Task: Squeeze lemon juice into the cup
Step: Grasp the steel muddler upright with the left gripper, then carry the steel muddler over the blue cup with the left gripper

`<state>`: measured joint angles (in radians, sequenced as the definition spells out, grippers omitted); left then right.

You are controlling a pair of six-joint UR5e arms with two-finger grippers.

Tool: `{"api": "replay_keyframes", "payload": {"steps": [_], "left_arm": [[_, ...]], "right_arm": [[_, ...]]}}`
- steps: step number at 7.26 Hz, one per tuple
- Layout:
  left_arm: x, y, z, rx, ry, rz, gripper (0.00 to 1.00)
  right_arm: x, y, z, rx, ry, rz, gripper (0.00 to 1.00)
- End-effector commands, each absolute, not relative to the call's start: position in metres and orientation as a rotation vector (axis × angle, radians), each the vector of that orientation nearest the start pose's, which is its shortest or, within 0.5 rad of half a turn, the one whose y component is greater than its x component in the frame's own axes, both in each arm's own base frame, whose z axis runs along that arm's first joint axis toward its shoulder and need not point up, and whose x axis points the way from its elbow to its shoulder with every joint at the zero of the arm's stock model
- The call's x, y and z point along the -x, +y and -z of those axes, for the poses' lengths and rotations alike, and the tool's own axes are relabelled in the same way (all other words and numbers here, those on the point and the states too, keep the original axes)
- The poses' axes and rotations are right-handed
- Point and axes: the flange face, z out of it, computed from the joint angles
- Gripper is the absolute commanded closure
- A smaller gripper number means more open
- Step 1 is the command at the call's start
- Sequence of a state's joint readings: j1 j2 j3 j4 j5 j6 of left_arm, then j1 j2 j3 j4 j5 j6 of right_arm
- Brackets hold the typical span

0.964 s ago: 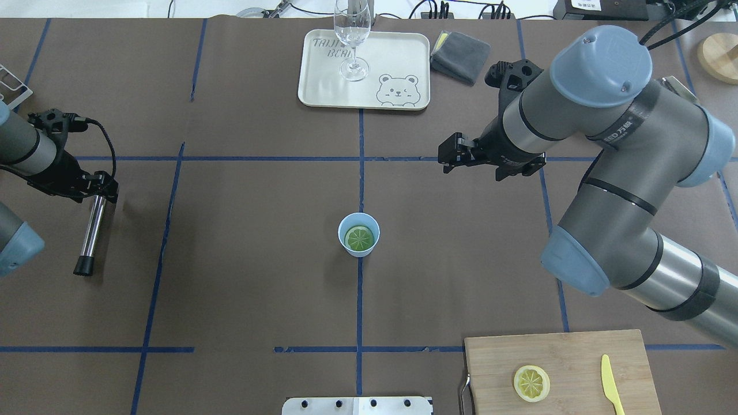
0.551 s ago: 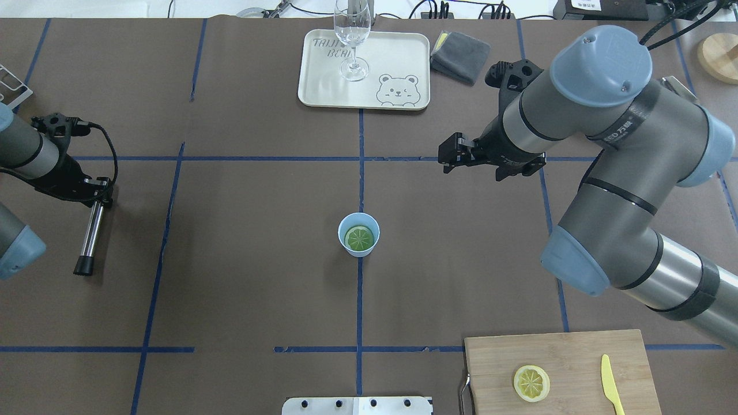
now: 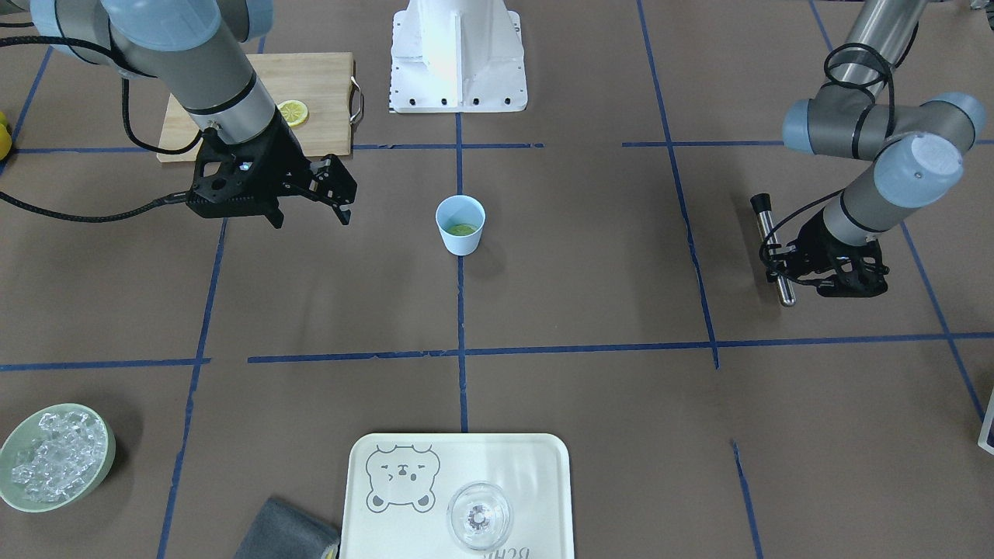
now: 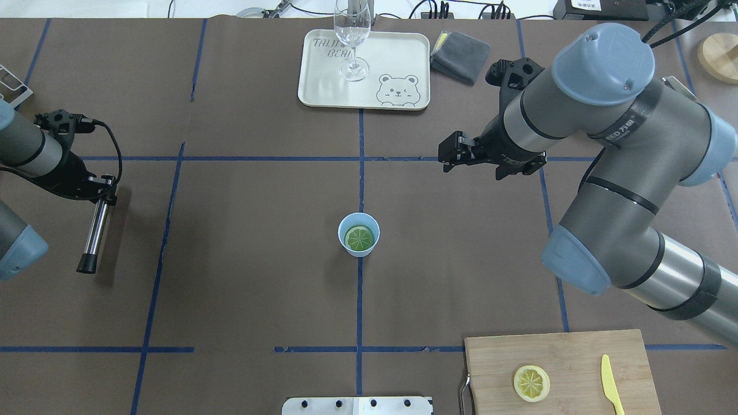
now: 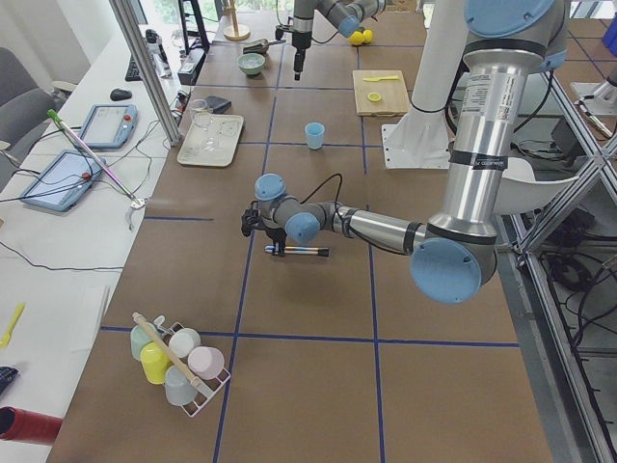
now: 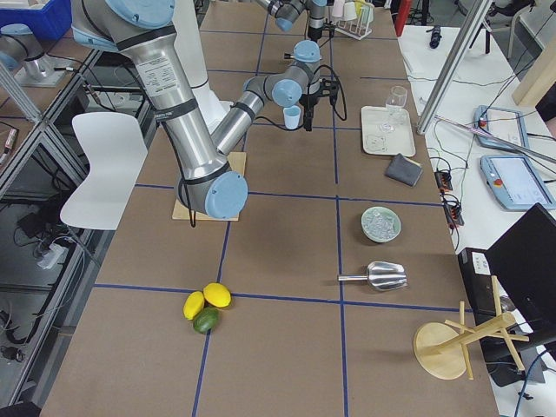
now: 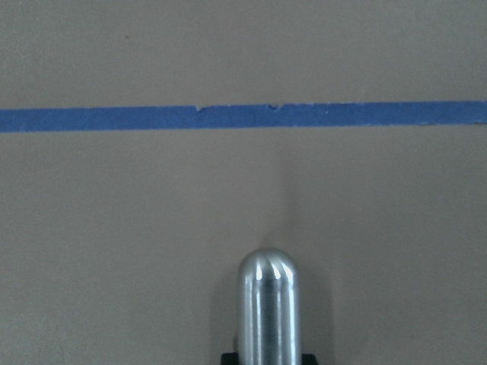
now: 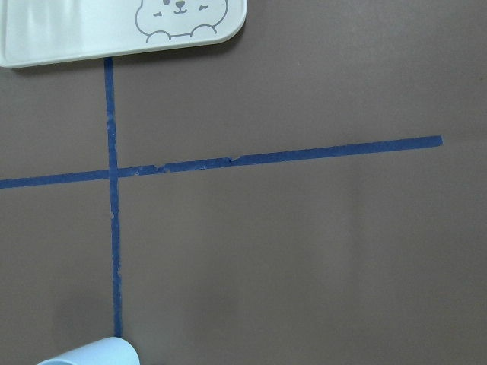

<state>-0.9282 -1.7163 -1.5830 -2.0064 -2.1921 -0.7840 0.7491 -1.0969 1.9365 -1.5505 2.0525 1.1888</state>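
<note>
The lemon (image 4: 531, 383) lies flat on the cutting board (image 4: 576, 357), well apart from the cup (image 4: 341, 235) in the middle of the counter (image 4: 242, 276). The cup already holds a greenish slice (image 4: 359, 237). The right pincer (image 4: 445, 157) hangs open and empty, and the left pincer (image 4: 104, 190) is clamped on a metal rod (image 4: 94, 230). The flat lemon slice may slip from the fingers, and a low approach could tip the light cup.

table (image 4: 230, 300): brown, blue-taped | on it: cup (image 3: 461, 242), tray (image 4: 398, 57), board (image 4: 565, 357), cloth (image 4: 461, 55), bowl (image 3: 46, 507)

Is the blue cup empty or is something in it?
Not empty: a greenish citrus slice lies inside the cup, cut face up, seen from overhead.
</note>
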Motion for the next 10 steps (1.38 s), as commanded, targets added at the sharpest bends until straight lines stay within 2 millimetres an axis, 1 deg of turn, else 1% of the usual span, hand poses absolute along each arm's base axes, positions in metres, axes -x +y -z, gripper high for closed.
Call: {"api": "replay_keyframes", "payload": {"steps": [1, 2, 3, 4, 5, 6, 7, 8, 9, 10], "left_arm": [[-0.287, -0.507, -0.432, -0.182, 0.934, -0.112, 1.00], [-0.299, -0.522, -0.372, -0.255, 0.991, -0.137, 1.00], [-0.326, -0.521, -0.315, -0.320, 1.050, -0.211, 1.00], [-0.370, -0.512, -0.263, -0.353, 1.095, -0.272, 1.00], [-0.372, -0.504, -0.219, -0.437, 1.142, -0.301, 1.00], [-0.361, -0.495, -0.179, -0.574, 1.185, -0.314, 1.00], [-0.372, -0.479, -0.155, -0.765, 1.244, -0.293, 1.00], [-0.401, -0.452, -0.144, -0.951, 1.255, -0.203, 1.00], [-0.439, -0.420, -0.145, -1.082, 1.254, -0.106, 1.00], [-0.449, -0.407, -0.139, -1.141, 1.232, -0.027, 1.00]], "right_arm": [[0.346, -0.477, -0.228, -0.048, -0.981, -0.151, 0.00], [0.332, -0.484, -0.234, -0.051, -0.982, -0.144, 0.00], [0.315, -0.490, -0.248, -0.065, -0.969, -0.125, 0.00], [0.302, -0.495, -0.258, -0.062, -0.967, -0.110, 0.00], [0.291, -0.501, -0.261, -0.073, -0.967, -0.106, 0.00], [0.283, -0.504, -0.269, -0.072, -0.958, -0.119, 0.00], [0.279, -0.506, -0.271, -0.075, -0.954, -0.124, 0.00], [0.271, -0.507, -0.279, -0.082, -0.946, -0.116, 0.00], [0.260, -0.510, -0.288, -0.071, -0.951, -0.100, 0.00], [0.249, -0.514, -0.291, -0.066, -0.961, -0.093, 0.00]]}}
